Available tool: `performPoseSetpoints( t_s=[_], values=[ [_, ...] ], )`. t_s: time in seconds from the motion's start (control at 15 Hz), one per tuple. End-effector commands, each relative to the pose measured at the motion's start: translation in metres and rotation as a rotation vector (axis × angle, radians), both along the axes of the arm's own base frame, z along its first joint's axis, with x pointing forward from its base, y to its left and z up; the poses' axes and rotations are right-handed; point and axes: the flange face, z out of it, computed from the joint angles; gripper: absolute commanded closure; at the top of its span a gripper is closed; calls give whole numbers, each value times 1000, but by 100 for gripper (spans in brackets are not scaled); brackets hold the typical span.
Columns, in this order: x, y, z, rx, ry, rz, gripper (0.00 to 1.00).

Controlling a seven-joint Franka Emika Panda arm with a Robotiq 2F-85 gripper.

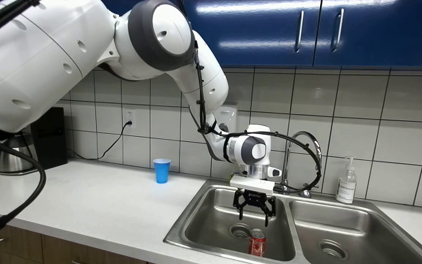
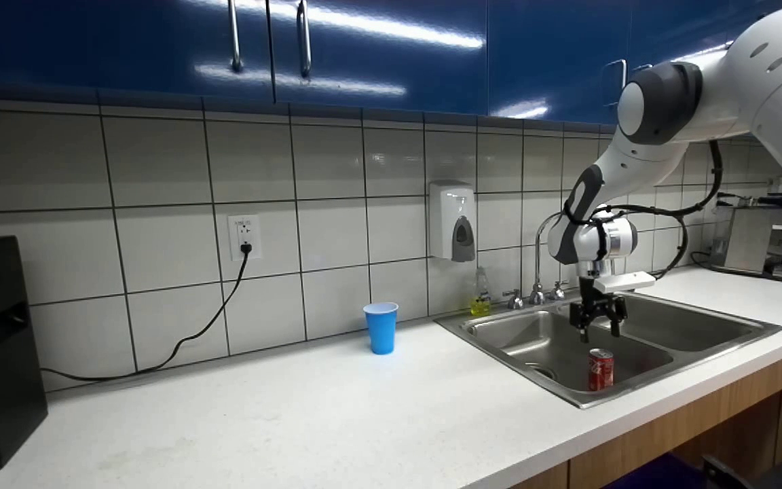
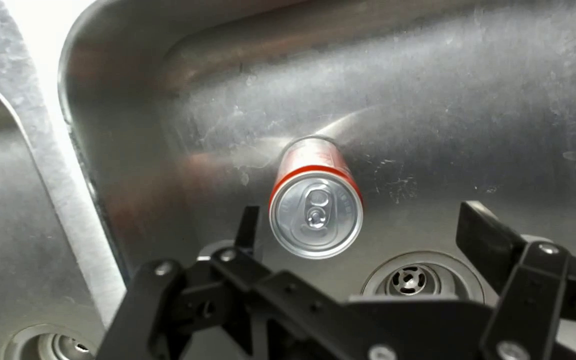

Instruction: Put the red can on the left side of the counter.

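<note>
The red can stands upright in a basin of the steel sink; it also shows in an exterior view, its base partly hidden by the sink's front rim. In the wrist view its silvery top faces me, beside the left finger and well apart from the right one. My gripper is open and empty, above the can and a little behind it, not touching it. It also shows in an exterior view and the wrist view. The off-white counter runs beside the sink, also in an exterior view.
A blue cup stands on the counter near the tiled wall. A faucet rises behind the sink. A clear pump bottle stands behind the empty basin. A black appliance stands at the counter's far end. Blue cabinets hang above.
</note>
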Motion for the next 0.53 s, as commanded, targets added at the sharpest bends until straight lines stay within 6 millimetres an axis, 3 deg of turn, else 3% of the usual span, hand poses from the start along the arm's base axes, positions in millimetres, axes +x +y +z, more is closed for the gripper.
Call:
performPoseSetpoints(
  t_s=[0.0,0.47],
  values=[
    [-1,-3,-12,20,7,-10,0],
    [-8,2,-41,56,15,-35,0]
  ],
)
